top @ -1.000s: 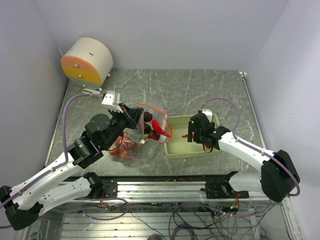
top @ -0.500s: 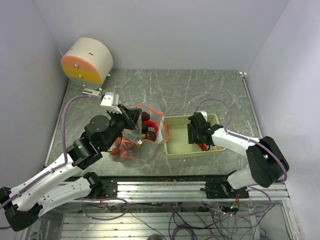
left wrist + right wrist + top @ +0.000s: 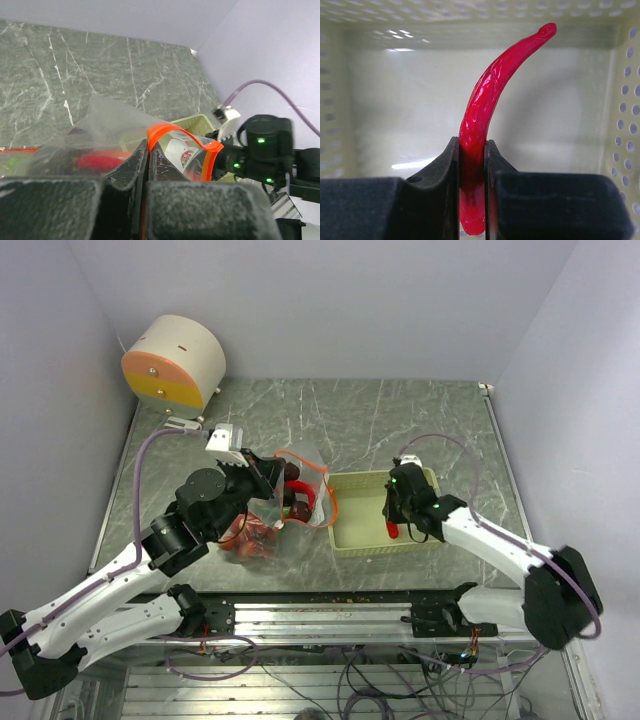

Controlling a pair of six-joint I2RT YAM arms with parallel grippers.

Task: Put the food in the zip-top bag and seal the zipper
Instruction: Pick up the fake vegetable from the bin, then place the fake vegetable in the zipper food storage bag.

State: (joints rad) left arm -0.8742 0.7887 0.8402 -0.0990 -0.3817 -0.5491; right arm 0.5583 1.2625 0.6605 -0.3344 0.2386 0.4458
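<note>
The clear zip-top bag (image 3: 275,520) stands left of the basket, with red and dark food pieces (image 3: 250,535) inside it. Its orange-red zipper (image 3: 187,137) curls open at the mouth. My left gripper (image 3: 148,152) is shut on the bag's zipper edge and holds the mouth up. My right gripper (image 3: 472,145) is down inside the pale green basket (image 3: 358,538), shut on a red chili pepper (image 3: 490,95). The pepper sticks out beyond the fingertips and curves up to the right. In the top view the pepper (image 3: 391,530) shows just under the right gripper (image 3: 398,515).
A round cream and orange device (image 3: 175,362) sits at the back left of the marble table (image 3: 400,420). The basket's perforated walls (image 3: 630,100) surround the right gripper closely. White walls close in the table on three sides.
The right gripper stayed low in the basket and closed on the red chili pepper. The left gripper kept its hold on the bag's mouth, almost still.
</note>
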